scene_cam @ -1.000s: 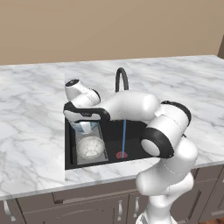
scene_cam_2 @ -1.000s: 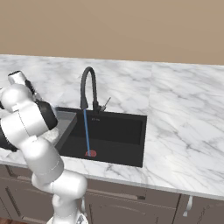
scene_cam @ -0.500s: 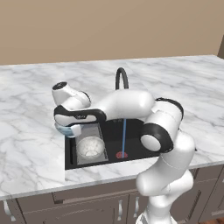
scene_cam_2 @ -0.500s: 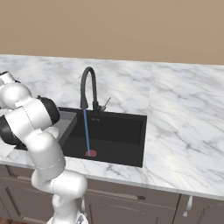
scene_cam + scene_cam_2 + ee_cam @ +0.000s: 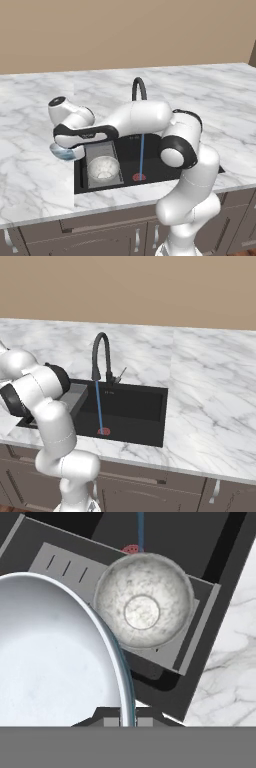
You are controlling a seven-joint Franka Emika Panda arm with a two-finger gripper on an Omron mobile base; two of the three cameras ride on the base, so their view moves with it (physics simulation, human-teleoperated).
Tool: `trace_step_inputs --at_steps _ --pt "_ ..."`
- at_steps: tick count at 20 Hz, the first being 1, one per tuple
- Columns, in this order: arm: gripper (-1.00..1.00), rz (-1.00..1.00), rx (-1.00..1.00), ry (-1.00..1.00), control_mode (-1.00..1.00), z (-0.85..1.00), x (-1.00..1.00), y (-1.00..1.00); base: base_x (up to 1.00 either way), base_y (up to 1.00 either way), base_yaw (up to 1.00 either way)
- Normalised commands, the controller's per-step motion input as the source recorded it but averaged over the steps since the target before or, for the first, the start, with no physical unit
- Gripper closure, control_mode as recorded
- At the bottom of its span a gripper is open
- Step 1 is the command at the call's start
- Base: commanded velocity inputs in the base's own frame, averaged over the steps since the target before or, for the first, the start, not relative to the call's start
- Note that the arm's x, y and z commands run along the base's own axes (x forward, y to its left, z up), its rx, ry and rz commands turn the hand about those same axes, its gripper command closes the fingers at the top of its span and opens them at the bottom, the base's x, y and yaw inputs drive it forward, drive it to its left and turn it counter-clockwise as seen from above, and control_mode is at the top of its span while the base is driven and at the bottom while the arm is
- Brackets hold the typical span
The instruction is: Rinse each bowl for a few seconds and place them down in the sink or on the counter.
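White and pale blue: the bowl nearest the hand camera, white inside with a thin blue rim edge, held on edge by the gripper, whose two fingers are pinched tight on its rim.
Same bowl from the left base view: the blue bowl hangs under the hand at the sink's left edge, partly over the counter.
Speckled bowl: the grey-white one sits upright on the grey ridged tray in the left part of the sink, just beyond the held bowl; in the left base view it lies just right of the blue bowl, apart from it.
Water: a thin blue stream falls from the faucet onto the red drain ring, right of the tray.
Writing: no brand, label or lettering can be read anywhere.
Edges and room: the tray slots lie next to the held bowl's rim; the black basin right of the stream is bare, and marble stretches wide to the right of the sink and behind it.
Right base view: the faucet's small side lever and the right basin wall show plainly; the arm covers the tray's left end.
Hand view: the speckled bowl's flat inner base circle and the tray's slots.
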Motion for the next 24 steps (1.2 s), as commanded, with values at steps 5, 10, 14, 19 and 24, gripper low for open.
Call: trace_step_inputs --at_steps 5,10,14,19,24 --pt "1.00 -0.04 0.00 -0.06 -1.00 0.00 -0.23 0.38 0.00 0.00 0.00" --pt "1.00 -0.06 0.00 -0.05 -1.00 -0.02 -0.15 0.43 0.00 0.00 0.00" --pt "1.00 -0.03 0.00 -0.02 -1.00 -0.04 -0.08 0.36 0.00 0.00 0.00" --pt "1.00 -0.01 0.01 0.00 -1.00 -0.09 -0.09 0.35 0.00 0.00 0.00" --pt "1.00 -0.05 0.00 0.00 -1.00 -0.07 -0.16 0.39 0.00 0.00 0.00"
